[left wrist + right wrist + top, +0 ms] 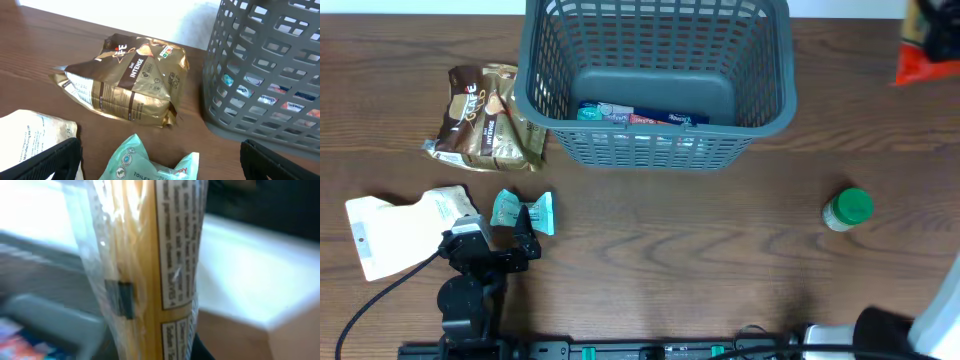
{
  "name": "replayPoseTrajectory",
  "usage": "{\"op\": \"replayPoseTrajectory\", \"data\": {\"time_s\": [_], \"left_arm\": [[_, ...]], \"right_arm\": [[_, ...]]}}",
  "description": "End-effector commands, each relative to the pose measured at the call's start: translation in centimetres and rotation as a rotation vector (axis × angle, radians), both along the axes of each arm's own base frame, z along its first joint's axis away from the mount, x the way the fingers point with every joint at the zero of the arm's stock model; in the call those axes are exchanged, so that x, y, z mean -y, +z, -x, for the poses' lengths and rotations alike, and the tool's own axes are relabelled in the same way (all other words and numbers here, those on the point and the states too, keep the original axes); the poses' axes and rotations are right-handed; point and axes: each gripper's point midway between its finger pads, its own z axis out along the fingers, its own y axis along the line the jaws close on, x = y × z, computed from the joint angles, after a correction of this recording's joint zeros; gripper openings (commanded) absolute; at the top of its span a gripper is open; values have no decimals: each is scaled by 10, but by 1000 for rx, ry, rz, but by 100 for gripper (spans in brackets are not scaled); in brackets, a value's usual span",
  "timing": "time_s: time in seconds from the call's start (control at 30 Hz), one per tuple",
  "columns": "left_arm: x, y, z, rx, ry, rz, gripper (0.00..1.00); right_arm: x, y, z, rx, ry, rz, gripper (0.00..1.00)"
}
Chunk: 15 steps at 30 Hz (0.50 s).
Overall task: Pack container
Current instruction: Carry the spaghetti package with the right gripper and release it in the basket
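Note:
The container [650, 150] is a dark grey slotted basket at the back centre, with flat packets [640, 116] on its floor. In the left wrist view its wall [270, 75] stands at the right. My left gripper [160, 167] is open low over the table. A teal toilet-tissue packet [150, 160] lies between its black fingers [50, 160] and is not gripped. From overhead that packet [523, 211] lies just ahead of the left gripper [492, 242]. My right gripper [165, 352] is shut on a yellow packet [150, 270] in clear wrap. An orange-red packet [928, 45] shows at the far right edge.
A brown and gold coffee bag [485, 115] lies left of the basket, also in the left wrist view [130, 80]. A white pouch [400, 230] lies at the left by the left arm. A small green-lidded jar [847, 209] stands at the right.

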Motion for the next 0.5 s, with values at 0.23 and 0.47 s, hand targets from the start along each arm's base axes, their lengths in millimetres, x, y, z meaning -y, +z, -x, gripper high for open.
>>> {"op": "replayPoseTrajectory", "data": {"time_s": [0.23, 0.47], "left_arm": [[0, -14, 2, -40, -1, -2, 99], [0, -14, 2, -40, -1, -2, 98]], "right_arm": [[-158, -19, 32, 54, 613, 315, 1], [-196, -52, 29, -2, 696, 468, 1]]}}
